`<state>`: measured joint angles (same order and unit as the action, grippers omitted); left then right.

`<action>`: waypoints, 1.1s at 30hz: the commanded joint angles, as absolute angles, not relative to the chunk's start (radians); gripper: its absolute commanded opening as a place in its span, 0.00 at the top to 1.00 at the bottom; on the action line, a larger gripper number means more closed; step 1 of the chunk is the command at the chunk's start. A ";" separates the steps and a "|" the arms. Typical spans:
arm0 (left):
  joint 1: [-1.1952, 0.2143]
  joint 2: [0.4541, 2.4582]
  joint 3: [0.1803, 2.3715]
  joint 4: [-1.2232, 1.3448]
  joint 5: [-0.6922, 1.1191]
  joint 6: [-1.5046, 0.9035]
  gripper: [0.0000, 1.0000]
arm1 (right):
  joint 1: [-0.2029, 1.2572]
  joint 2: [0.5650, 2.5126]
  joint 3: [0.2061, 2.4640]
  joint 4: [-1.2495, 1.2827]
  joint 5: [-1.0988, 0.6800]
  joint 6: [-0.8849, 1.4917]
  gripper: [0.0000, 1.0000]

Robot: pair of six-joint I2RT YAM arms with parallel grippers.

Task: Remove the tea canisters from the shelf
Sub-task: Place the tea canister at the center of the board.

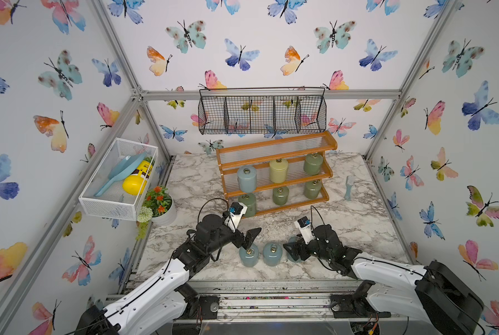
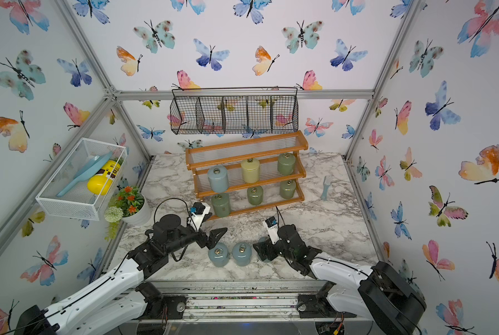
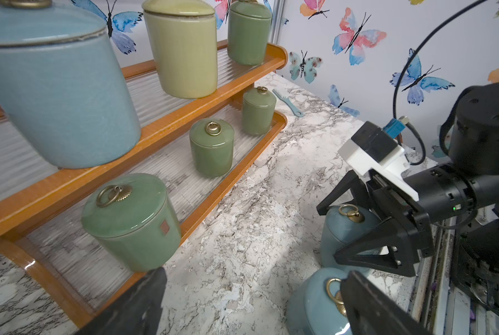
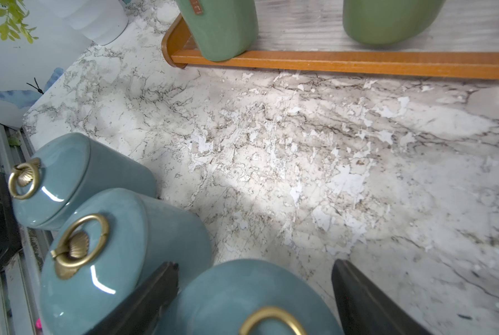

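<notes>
Where butterfly-papered walls [image 1: 271,43] box marble-print table [image 1: 358,226], we see L pincer [image 1: 246,240] released, R pincer [image 3: 329,232] released astride glossy blue-grey canister [image 4: 242,290]; two more canisters [image 1: 248,255] [image 1: 272,253] beside; six canisters [image 1: 246,178] [image 1: 278,171] [image 1: 312,164] [image 1: 247,204] [image 1: 280,195] [image 1: 312,189] on ribbed orange-brown wooden shelf [image 1: 329,142].

Bright even light, soft shadows, glints on tea canisters [image 4: 144,232], edges warped

You are looking at a marble-patterned table [image 1: 358,226] standing inside a booth. Butterfly wallpaper [image 1: 271,43] is covering the walls behind the table and on both sides of it. Grey metal bars [image 1: 170,94] are running along the wall corners above the table. A black wire basket [image 1: 262,116] is hanging above the table's far edge.
</notes>
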<state>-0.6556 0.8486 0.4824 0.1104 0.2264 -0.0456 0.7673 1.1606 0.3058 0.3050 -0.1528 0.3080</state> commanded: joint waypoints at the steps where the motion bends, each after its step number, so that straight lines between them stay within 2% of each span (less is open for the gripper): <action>1: -0.652 0.836 0.499 0.119 0.219 -0.038 0.02 | 0.775 1.144 0.309 0.272 -0.160 0.325 0.11; 33: -0.652 0.827 0.495 0.120 0.206 -0.040 0.02 | 0.789 1.100 0.360 0.183 -0.154 0.345 0.08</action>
